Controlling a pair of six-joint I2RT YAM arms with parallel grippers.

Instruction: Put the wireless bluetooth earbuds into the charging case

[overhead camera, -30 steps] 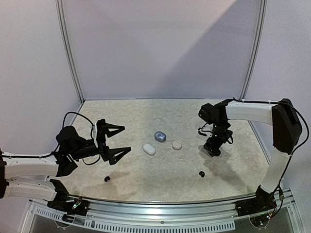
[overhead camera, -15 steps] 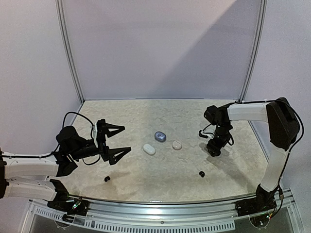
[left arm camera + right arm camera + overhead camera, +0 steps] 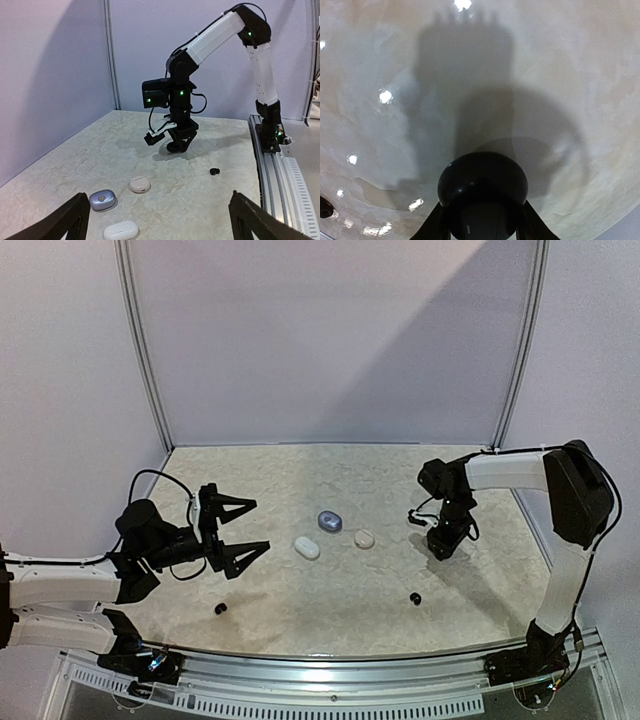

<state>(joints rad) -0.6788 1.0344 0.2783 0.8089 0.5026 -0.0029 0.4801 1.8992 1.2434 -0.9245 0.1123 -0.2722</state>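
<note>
Lavender walls ring the marble-look desk (image 3: 330,480), where one black earbud (image 3: 415,597) lies loose on the base side and slightly left of the right gripper (image 3: 446,550), apart from it. A second black earbud (image 3: 221,608) lies on the base side of the left gripper (image 3: 261,525), near it and, from the top camera, just past its nearer finger. Three pebble-shaped cases sit between the two grippers: a white case (image 3: 307,548) closest to the left gripper's splayed fingers, a blue-grey case (image 3: 330,521) just beyond it, and a cream case (image 3: 364,538) on the side nearer the right gripper. The three lie close together but apart. The right gripper points straight down, low over the desk, clenched on a black rounded object (image 3: 482,185) that fills the gap between its fingers; what kind of object it is cannot be made out. The left gripper hangs above the desk, released, its fingers spread wide.
</note>
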